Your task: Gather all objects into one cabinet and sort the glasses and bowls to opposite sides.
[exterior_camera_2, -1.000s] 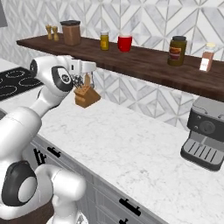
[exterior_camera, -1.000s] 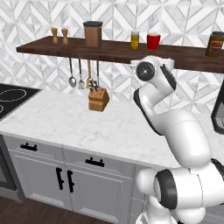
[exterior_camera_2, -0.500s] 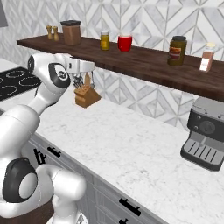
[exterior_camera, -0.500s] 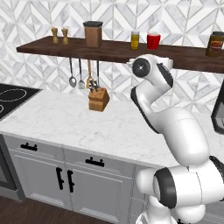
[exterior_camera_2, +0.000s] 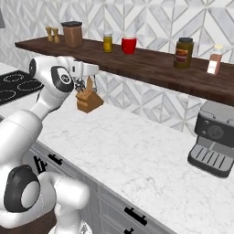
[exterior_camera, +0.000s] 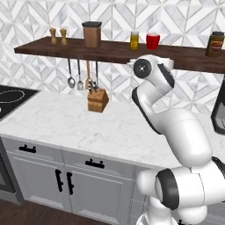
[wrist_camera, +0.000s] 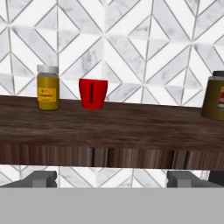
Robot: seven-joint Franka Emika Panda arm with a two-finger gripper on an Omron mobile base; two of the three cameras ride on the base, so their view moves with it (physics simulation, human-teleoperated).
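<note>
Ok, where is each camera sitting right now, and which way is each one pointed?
Left base view: behind the arm to its left, facing the marble counter and dark wooden wall shelf; the white arm rises at lower right.
Right base view: behind the arm to its right, same counter, plus a grey coffee machine; the arm rises at lower left.
Hand view: on the hand, level with the shelf edge, facing the tiled wall; grey fingertips at the bottom.
Shared by all: the bright red opaque cup beside the yellow-filled jar.

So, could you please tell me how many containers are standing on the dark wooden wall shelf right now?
7: two small wooden shakers, a brown canister, a yellow-filled jar, a bright red cup, a dark-lidded amber jar, a white-capped bottle. Others may be hidden.
</note>
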